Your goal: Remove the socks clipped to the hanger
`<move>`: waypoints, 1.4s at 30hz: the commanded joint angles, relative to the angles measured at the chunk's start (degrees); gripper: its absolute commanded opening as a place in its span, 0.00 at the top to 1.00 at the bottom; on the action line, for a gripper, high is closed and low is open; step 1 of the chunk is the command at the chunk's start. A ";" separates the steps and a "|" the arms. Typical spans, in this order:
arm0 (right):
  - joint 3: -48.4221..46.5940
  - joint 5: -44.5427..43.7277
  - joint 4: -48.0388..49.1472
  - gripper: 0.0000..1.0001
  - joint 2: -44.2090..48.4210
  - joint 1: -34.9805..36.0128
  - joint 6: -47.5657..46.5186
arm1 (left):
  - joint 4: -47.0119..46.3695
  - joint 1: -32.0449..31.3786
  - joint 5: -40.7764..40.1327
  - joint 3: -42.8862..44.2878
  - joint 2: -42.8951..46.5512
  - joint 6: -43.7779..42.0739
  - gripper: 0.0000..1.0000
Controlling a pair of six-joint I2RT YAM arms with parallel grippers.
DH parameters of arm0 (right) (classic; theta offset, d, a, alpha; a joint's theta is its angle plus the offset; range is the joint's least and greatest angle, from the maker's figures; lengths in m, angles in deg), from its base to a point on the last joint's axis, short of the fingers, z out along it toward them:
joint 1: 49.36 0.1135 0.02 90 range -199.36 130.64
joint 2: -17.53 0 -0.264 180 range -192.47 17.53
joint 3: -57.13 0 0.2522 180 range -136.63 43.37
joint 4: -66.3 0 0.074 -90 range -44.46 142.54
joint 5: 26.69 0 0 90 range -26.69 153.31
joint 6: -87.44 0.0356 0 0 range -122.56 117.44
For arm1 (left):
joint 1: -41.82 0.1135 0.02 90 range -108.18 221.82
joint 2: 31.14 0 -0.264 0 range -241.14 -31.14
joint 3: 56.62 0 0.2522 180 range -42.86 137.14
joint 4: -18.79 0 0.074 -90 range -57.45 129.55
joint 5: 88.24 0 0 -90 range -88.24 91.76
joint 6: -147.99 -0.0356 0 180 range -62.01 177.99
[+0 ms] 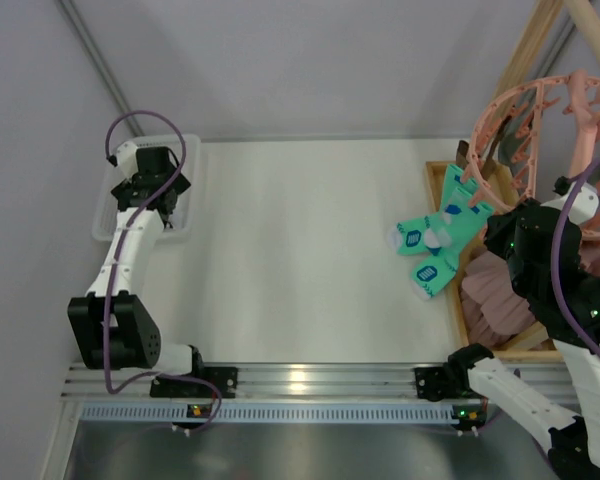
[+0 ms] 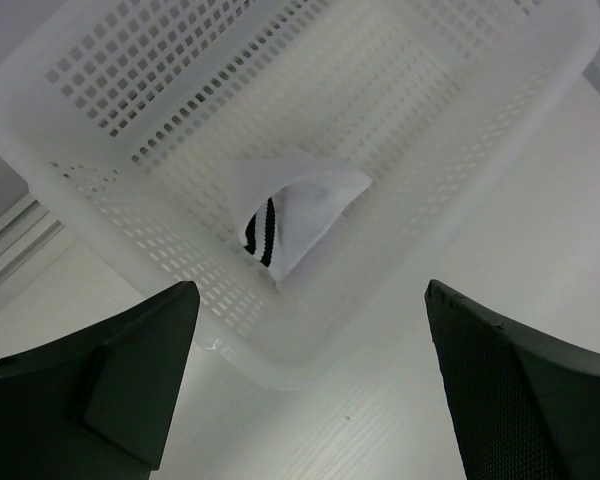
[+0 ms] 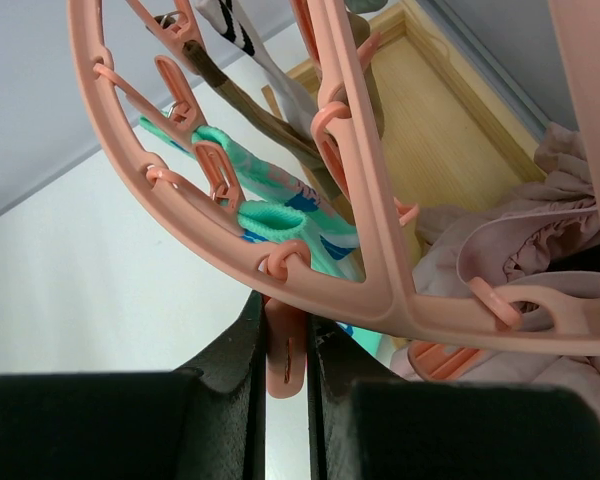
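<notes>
Over the white perforated plastic basket (image 2: 460,150), the left gripper (image 2: 310,330) hangs released above a white dark-striped sock (image 2: 300,215) lying inside. The right gripper (image 3: 285,330) pinches a dangling clip (image 3: 285,365) on the round salmon-pink plastic hanger (image 3: 380,250), beside the mint-green patched socks (image 1: 440,235). Squeezing that clip open should free one next.

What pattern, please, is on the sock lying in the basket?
White sock with dark stripes, best in left wrist view.

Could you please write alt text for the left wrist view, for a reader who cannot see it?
A white sock with dark stripes lies inside a white perforated basket on a pale table. The left gripper hangs over the basket's near rim, its dark fingers wide apart and empty.
</notes>
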 commanded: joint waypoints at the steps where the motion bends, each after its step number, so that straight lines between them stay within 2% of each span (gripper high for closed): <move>1: 0.28 3.03 -1.22 1.00 -0.11 -0.37 -0.57 | -0.78 -3.23 0.82 0.73 6.48 1.53 0.02; 4: -0.06 3.29 -1.58 1.00 0.24 -0.46 -0.39 | -1.74 -19.09 2.37 3.72 9.22 -1.11 0.02; 6: -0.33 3.82 -1.93 1.00 0.42 -0.46 -0.39 | -4.29 -25.01 9.73 3.82 10.53 -2.69 0.02; 7: -0.50 4.51 -1.93 1.00 0.68 -0.46 -0.39 | -9.35 -30.43 12.30 2.60 10.98 -2.69 0.02; 9: -0.68 5.22 -2.37 1.00 1.03 -0.46 -0.30 | -17.87 -35.47 17.39 -3.54 12.12 -4.27 0.05; 10: -0.77 6.09 -2.54 1.00 1.30 -0.46 -0.30 | -25.23 -40.11 22.64 -5.39 11.86 -5.14 0.12; 12: -0.94 7.41 -2.80 1.00 1.74 -0.46 -0.39 | -33.18 -44.53 27.67 -9.53 9.85 -7.35 0.13; 13: -1.12 7.77 -2.89 1.00 2.09 -0.46 -0.56 | -36.17 -47.60 34.05 -10.33 8.71 -7.70 0.09; 14: -1.30 8.21 -2.98 1.00 2.09 -0.46 -0.74 | -41.69 -48.93 36.64 -10.77 7.48 -8.75 0.07; 16: -1.82 9.52 -3.16 1.00 2.18 -0.37 -1.35 | -45.85 -52.53 42.34 -10.52 3.79 -11.73 0.02; 18: -2.17 10.23 -3.33 1.00 2.18 -0.37 -1.88 | -48.93 -54.04 44.83 -8.76 -0.77 -13.06 0.02; 25: -3.49 12.69 -4.04 1.00 2.09 -0.37 -2.50 | -52.90 -56.33 54.58 5.56 -18.53 -16.84 0.02; 32: -4.46 12.34 -5.35 1.00 2.26 -0.46 -2.67 | -53.43 -58.00 54.07 19.18 -33.29 -19.13 0.02; 34: -4.37 12.17 -5.79 1.00 2.35 -0.37 -2.76 | -53.43 -58.96 54.41 20.60 -34.98 -19.74 0.02; 37: -4.37 11.03 -6.23 1.00 2.70 -0.37 -3.03 | -53.43 -60.98 58.97 21.92 -36.66 -19.75 0.02; 40: -4.55 10.50 -6.32 1.00 3.05 -0.37 -3.11 | -53.52 -62.30 62.41 19.91 -36.22 -18.52 0.09; 42: -4.29 10.50 -6.15 1.00 3.14 -0.46 -3.03 | -53.43 -63.35 60.94 17.89 -35.08 -18.16 0.13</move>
